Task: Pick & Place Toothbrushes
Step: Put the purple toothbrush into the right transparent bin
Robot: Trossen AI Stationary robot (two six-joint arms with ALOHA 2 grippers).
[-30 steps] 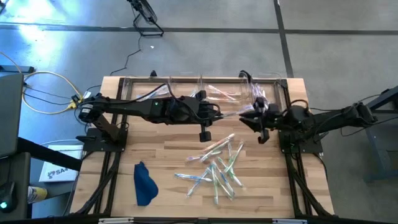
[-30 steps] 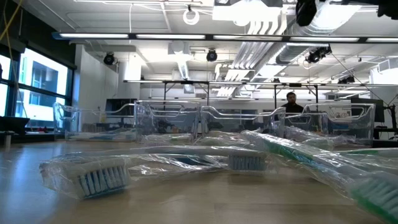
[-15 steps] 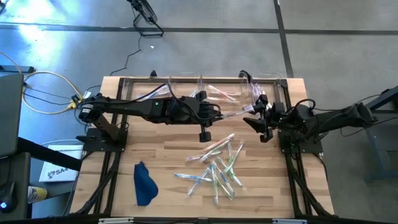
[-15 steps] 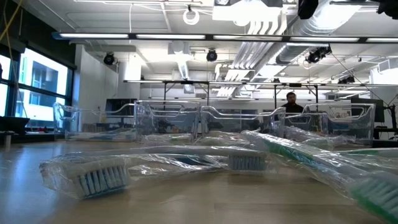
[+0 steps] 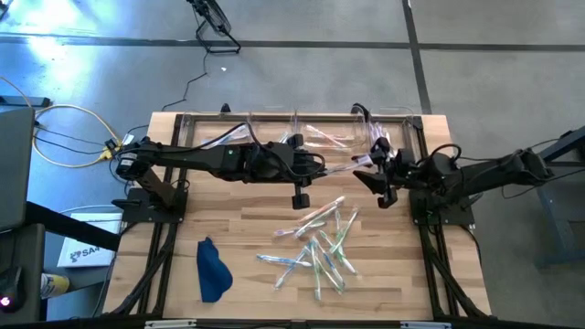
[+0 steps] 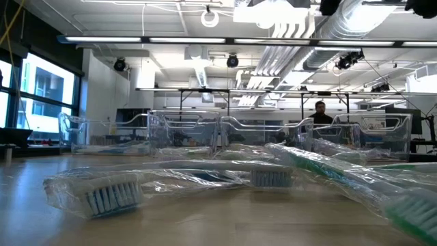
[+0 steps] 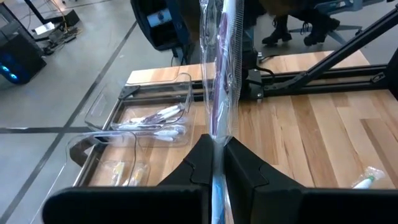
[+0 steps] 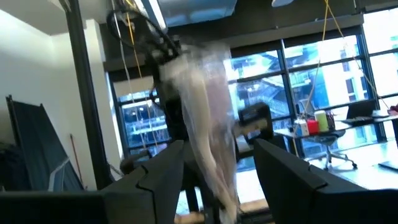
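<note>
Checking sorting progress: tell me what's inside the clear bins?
Left wrist view: one clear bin holds several wrapped toothbrushes; a nearer bin shows wrappers. The rest are out of frame.

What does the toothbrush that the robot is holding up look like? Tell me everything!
The held toothbrush is slim, with a pale whitish-purple handle, sealed in a clear, glossy, crinkly wrapper. The left gripper is shut on its lower part, so it sticks out past the dark fingers, up off the table near the clear bins at the far edge. Its other end lies between the right gripper's open fingers, which don't pinch it. Its bristles can't be made out.
</note>
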